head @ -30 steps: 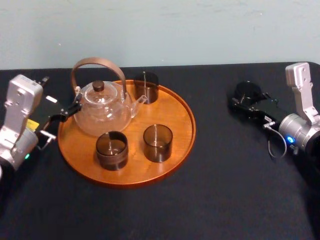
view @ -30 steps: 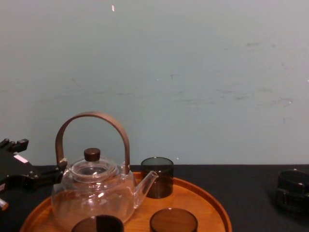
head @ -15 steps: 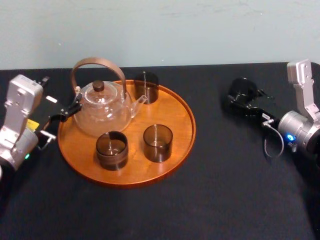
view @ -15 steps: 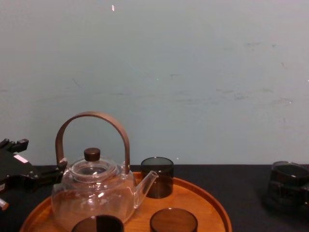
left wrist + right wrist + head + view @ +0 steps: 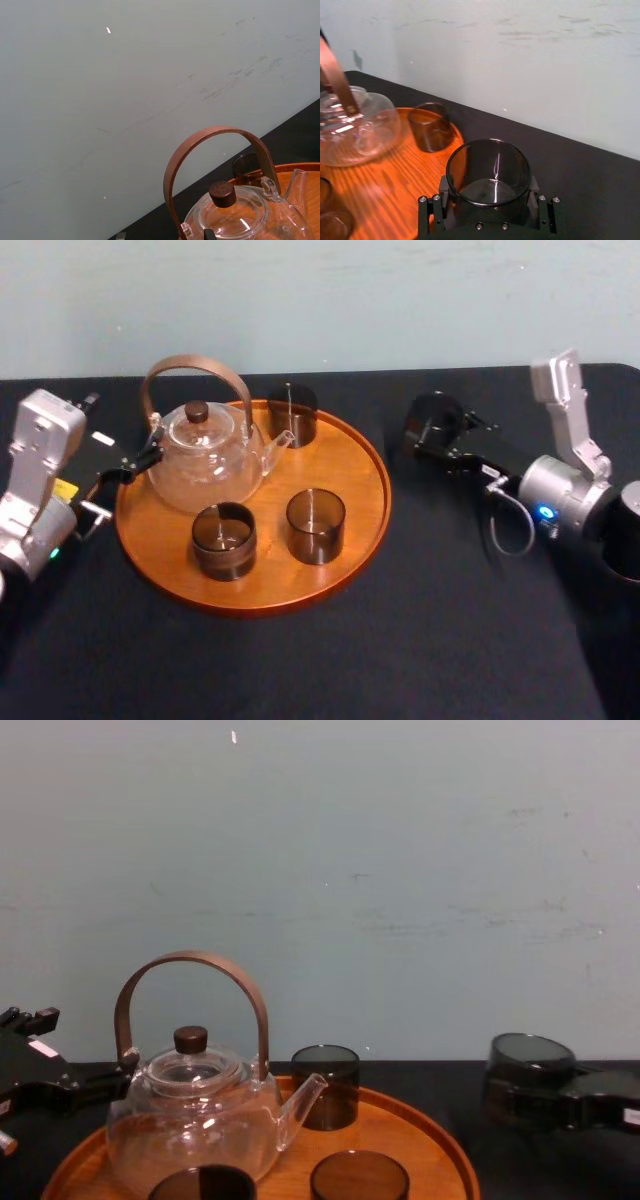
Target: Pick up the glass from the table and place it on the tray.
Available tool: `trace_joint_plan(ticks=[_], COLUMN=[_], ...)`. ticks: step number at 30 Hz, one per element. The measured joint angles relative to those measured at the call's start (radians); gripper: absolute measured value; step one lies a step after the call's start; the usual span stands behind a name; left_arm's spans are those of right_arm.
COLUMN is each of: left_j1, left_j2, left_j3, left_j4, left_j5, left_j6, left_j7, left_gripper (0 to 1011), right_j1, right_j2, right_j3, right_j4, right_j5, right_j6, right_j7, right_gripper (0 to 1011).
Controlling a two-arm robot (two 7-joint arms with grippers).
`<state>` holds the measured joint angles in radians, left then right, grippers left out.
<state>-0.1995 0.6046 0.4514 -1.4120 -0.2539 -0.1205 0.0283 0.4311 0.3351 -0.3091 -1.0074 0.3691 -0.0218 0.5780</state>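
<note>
Right arm's the busy one here. The right pincer [image 5: 432,436] is reaching in from the right side of the desk [image 5: 450,620], pinching the glass [image 5: 437,418] low on its wall, one jaw on each side. It's a smoky, see-through glass, held upright with its mouth up. Where is it? Just beside the right rim of the tray [image 5: 365,530], near but not over the wood, with black desk under it. Its base is clear of the desk.

On the tray, the teapot [image 5: 205,465] sits on the left half, its brown hoop handle standing up and its spout pointing right. Just past the spout is the back tumbler [image 5: 292,415], close to the far rim. Nearer the robot are the front-left tumbler [image 5: 223,540] and the front-right tumbler [image 5: 316,526], side by side and a little apart.

The left pincer [image 5: 140,462] is parked at the tray's left edge, right up by the foot of the teapot's handle. It is spread.
</note>
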Motion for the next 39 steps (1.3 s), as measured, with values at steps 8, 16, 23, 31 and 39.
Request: trace_joint_plan(ticks=[8, 16, 23, 31, 39], left_j1=[0.0, 0.0, 0.0, 0.0, 0.0], left_j2=[0.0, 0.0, 0.0, 0.0, 0.0], left_j3=[0.0, 0.0, 0.0, 0.0, 0.0], left_j4=[0.0, 0.0, 0.0, 0.0, 0.0], left_j5=[0.0, 0.0, 0.0, 0.0, 0.0], left_j6=[0.0, 0.0, 0.0, 0.0, 0.0], left_j7=[0.0, 0.0, 0.0, 0.0, 0.0], left_gripper=[1009, 1010, 1009, 1010, 1010], right_j1=[0.037, 0.073, 0.102, 0.119, 0.134], right_j2=[-0.03, -0.06, -0.085, -0.102, -0.115], right_j3=[-0.054, -0.092, -0.12, -0.136, -0.146], right_j4=[0.021, 0.068, 0.114, 0.15, 0.188], right_j5=[-0.003, -0.005, -0.011, -0.011, -0.014], right_j6=[-0.001, -0.017, -0.041, -0.061, -0.079], right_j7=[0.009, 0.023, 0.038, 0.057, 0.066], right_gripper=[905, 904, 904, 905, 904])
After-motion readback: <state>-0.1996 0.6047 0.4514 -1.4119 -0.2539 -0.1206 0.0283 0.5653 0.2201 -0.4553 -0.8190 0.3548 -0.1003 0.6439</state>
